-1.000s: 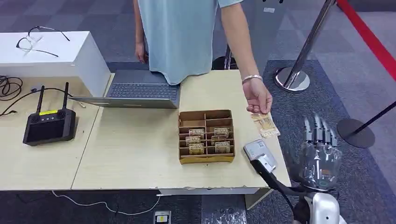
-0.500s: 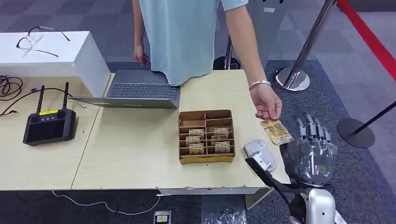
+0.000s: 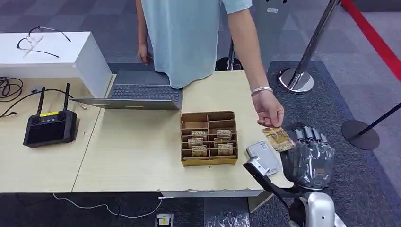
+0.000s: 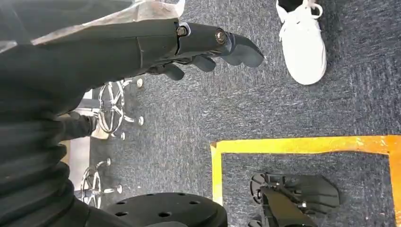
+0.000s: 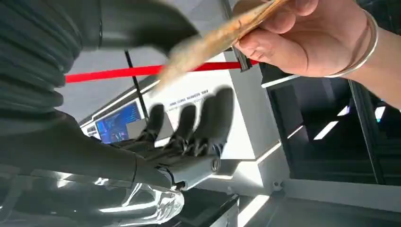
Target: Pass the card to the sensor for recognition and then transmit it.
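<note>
A person's hand (image 3: pixel 269 108) is holding the card (image 3: pixel 279 138) by its far edge and lowering it toward the right hand (image 3: pixel 309 156), which is waiting just past the right edge of the table (image 3: pixel 137 151). In my judgement the card is being offered for a handover, so the robot can then carry it to the sensor (image 3: pixel 264 158). The right hand's fingers (image 5: pixel 189 124) are standing apart and slightly curled, with the thumb (image 5: pixel 137 23) raised near the card's free end. Whether the thumb is touching the card cannot be told, since the card is blurred there; no grip is showing.

The sensor is lying at the near right corner of the table, just left of the right hand, a short reach for scanning. The card is thin, flat and rectangular, with a brown printed face, and is tilting down toward the robot. The box (image 3: pixel 208 138) is brown cardboard divided into compartments, with similar cards standing in its near cells.

The left hand (image 4: pixel 208 45) is hanging over dark carpet, its fingers loosely bent and holding nothing.
</note>
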Motion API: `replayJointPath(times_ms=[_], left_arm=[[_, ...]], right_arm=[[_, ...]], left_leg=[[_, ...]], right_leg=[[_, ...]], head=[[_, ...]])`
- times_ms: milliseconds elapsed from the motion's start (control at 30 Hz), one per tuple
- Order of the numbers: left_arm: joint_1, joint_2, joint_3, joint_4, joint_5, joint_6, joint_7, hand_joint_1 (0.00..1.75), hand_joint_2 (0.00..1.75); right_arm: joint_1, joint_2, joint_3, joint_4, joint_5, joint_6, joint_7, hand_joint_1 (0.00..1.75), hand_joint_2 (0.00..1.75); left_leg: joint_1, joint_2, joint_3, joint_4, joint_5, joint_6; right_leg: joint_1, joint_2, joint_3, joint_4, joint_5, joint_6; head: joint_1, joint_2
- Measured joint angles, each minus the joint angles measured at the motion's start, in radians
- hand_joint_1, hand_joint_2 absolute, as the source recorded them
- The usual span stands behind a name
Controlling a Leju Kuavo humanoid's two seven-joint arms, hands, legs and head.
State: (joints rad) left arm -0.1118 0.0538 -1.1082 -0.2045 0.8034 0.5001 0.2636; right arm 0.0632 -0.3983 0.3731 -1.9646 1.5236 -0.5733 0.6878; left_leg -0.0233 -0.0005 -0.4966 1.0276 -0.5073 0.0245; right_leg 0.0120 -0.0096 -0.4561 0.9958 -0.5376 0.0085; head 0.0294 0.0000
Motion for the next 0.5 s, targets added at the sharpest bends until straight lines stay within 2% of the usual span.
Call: replayJointPath(times_ms=[500], left_arm=[[0.0, 0.0, -0.001, 0.0, -0.001, 0.0, -0.007, 0.0, 1.75]], right_arm=[[-0.004, 0.003, 0.023, 0.0, -0.005, -0.014, -0.006, 1.75, 1.75]], left_leg=[[0.0, 0.0, 0.0, 0.0, 0.0, 0.0]], right_leg=[[0.0, 0.0, 0.0, 0.0, 0.0, 0.0]], head=[[0.0, 0.0]])
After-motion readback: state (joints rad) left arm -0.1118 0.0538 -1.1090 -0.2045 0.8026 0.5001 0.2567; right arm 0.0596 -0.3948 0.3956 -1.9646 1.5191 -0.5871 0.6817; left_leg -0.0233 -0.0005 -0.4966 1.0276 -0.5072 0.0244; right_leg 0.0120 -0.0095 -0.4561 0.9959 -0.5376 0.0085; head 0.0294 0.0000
